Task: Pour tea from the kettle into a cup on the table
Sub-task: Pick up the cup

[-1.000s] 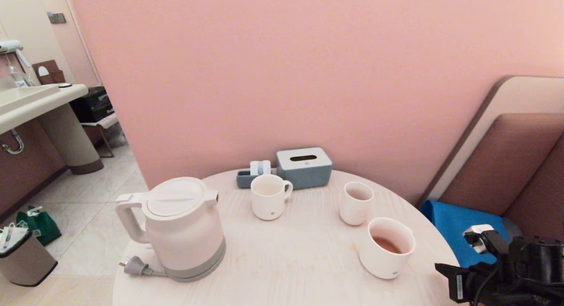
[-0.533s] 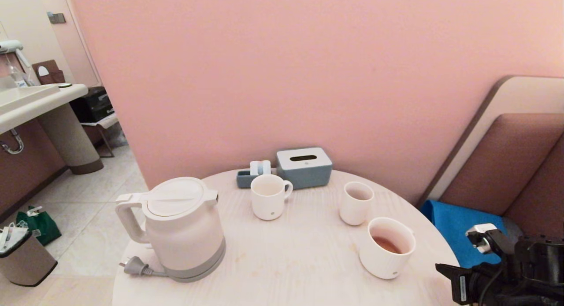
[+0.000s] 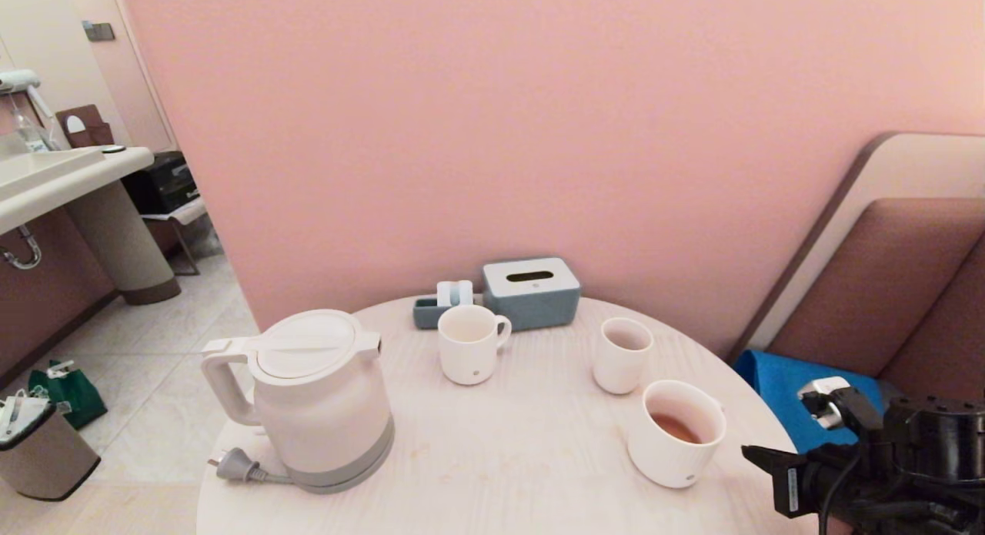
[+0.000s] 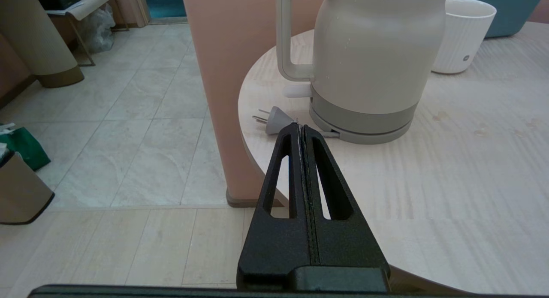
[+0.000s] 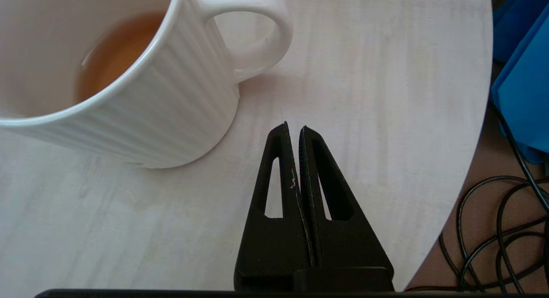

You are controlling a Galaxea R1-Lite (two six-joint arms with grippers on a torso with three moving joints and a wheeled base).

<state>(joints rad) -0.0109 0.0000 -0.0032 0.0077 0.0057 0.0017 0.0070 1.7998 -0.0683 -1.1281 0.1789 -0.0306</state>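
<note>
Kettle (image 3: 312, 400) standing upright on the near left of the table (image 3: 500, 458), lid on, handle toward the left edge, plug lying loose just beside its base. Nothing gripping it. Over on the near right, cup (image 3: 677, 433) sitting upright with a shallow pool of tea (image 3: 676, 428) at the bottom, reddish-brown, walls mostly bare above it. So some tea already in, though far from full; whether that counts as done or another pour is wanted, hard to judge from here.

Right gripper (image 5: 294, 128) low over the table at the near right edge, just beside the cup's handle and apart from it, fingers nearly pressed together with only a sliver between, holding nothing. Left gripper (image 4: 301, 127) hanging off the near left of the table, pointing toward the kettle's base and plug, fingers fully together, empty too.

Two other cups farther back, untouched-looking, no tea visible in them. Tissue box at the far edge against the pink wall.

Likely read: pouring over, kettle set back down, arms clear.
</note>
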